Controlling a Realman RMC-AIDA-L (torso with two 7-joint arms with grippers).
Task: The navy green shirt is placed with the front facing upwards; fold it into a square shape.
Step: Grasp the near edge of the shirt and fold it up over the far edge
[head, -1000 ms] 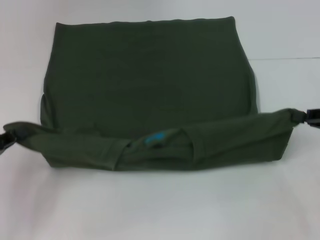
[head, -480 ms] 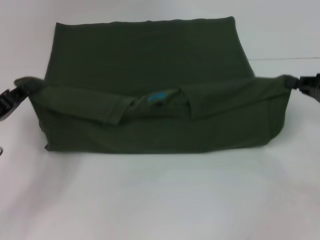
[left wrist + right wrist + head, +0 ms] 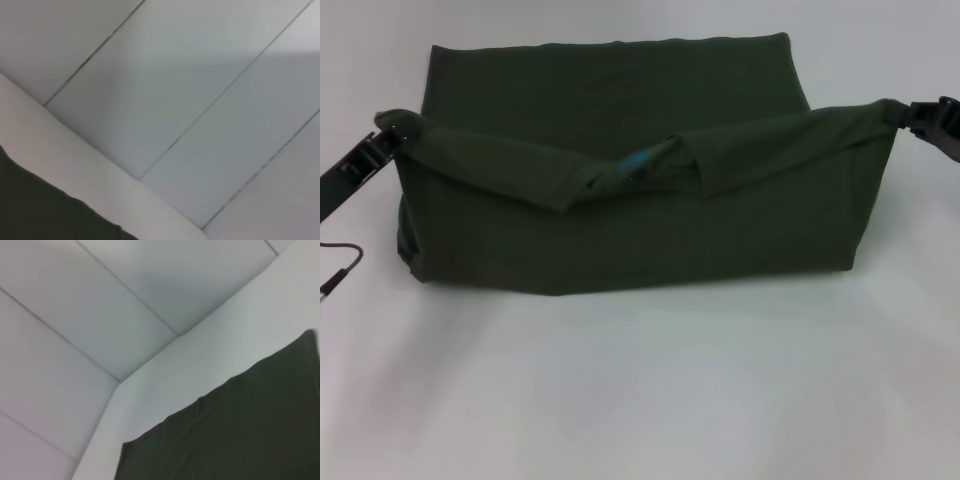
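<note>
The navy green shirt (image 3: 620, 170) lies on the white worktop (image 3: 640, 390) with its near edge lifted crosswise, the left gripper (image 3: 382, 133) and right gripper (image 3: 902, 113) each clamped on one end, the flat far half lying straight ahead of both.

The navy green shirt (image 3: 620, 150) lies spread on the white counter, dark olive and plain (no lettering shows), its near edge lifted by both corners and carried over the rest; a small blue tag sits mid-fold, and the sleeves are tucked inward
</note>
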